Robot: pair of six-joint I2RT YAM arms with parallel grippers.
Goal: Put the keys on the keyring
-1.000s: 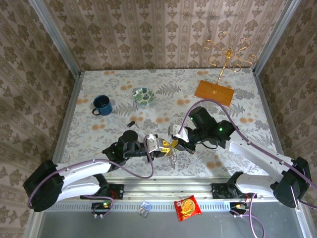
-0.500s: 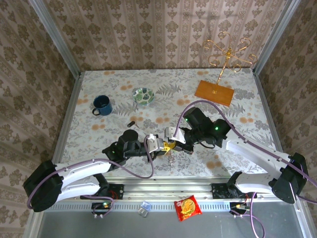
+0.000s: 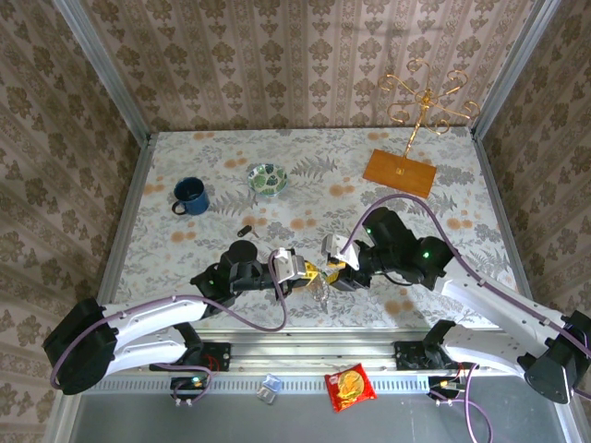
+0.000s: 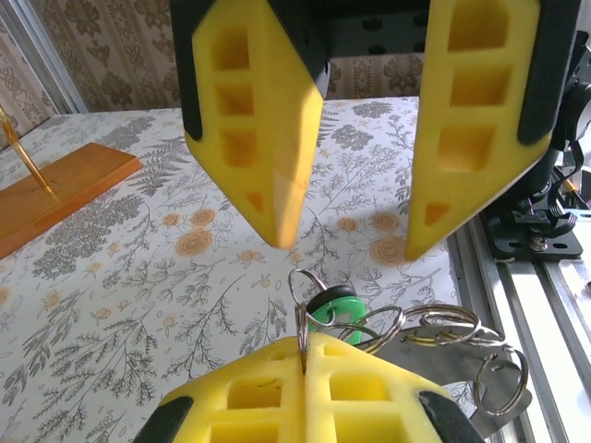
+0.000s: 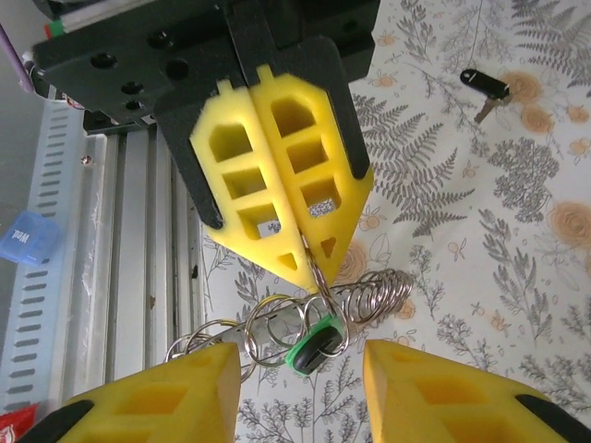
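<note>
The left gripper [image 4: 305, 343] is clenched on the thin wire of the keyring [image 4: 297, 309] and holds it up above the near edge of the table [image 3: 166, 242]. The green key [image 5: 314, 349] hangs at this ring, just under the closed fingers (whether it is fully threaded, I cannot tell). The right gripper [image 4: 346, 242] stands released opposite, with the ring bunch just beyond the tips of its spread fingers. I judge that the green key is nearly finished. The next move asks the right gripper to go back to the green key at the ring; the black key [image 5: 485, 85] lies apart on the table.

Farther back stand a blue mug [image 3: 189, 196], a small bowl [image 3: 267, 178] and a gold wire stand [image 3: 427, 103], all well apart. The loose rings hanging from the bunch could tangle.
</note>
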